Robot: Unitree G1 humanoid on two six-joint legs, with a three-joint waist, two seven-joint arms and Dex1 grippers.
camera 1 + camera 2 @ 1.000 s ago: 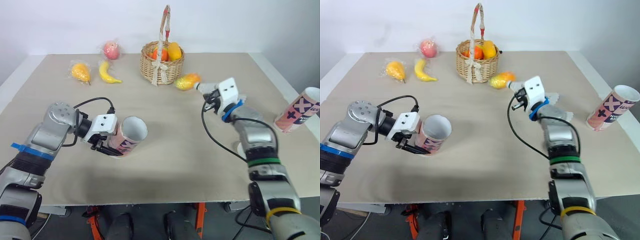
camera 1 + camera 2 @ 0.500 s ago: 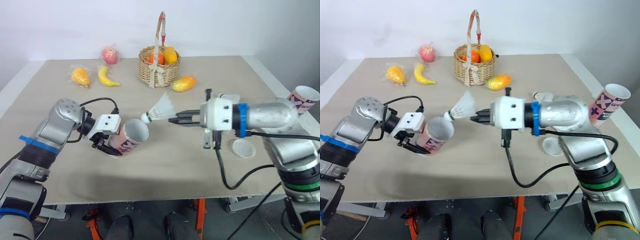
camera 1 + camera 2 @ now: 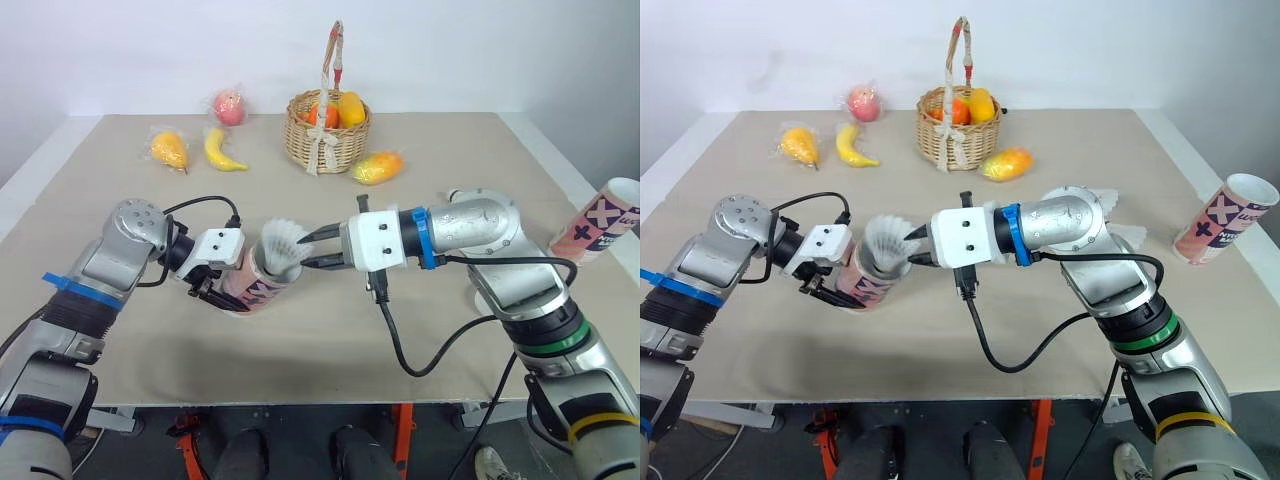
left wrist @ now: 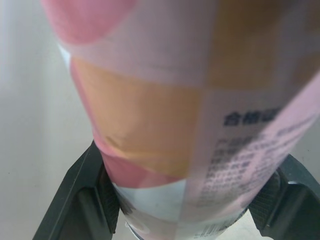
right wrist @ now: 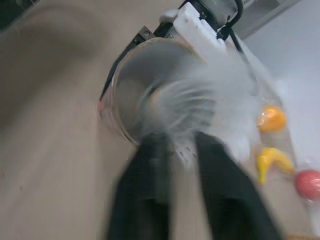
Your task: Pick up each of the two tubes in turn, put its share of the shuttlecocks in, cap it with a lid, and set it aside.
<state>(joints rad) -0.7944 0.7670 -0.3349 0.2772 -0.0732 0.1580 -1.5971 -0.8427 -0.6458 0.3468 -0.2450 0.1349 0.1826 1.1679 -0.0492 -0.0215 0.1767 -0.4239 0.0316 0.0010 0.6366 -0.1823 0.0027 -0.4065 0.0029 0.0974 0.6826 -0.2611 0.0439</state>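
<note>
Shuttlecock (image 3: 283, 243) fills tube (image 3: 248, 288) rim; right claw (image 3: 305, 253) spread beside it.

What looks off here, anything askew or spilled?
Nothing broken or spilled. The shuttlecock sticks feathers-out from the tube in the left gripper, mid-insertion. Only note: the second tube sits close to the table's right edge.

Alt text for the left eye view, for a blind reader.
A shuttlecock sticks out of the tube that the left gripper holds tilted; the right gripper, fingers open, is beside it. A fruit basket and loose fruit sit farther back, a second tube far right.
</note>
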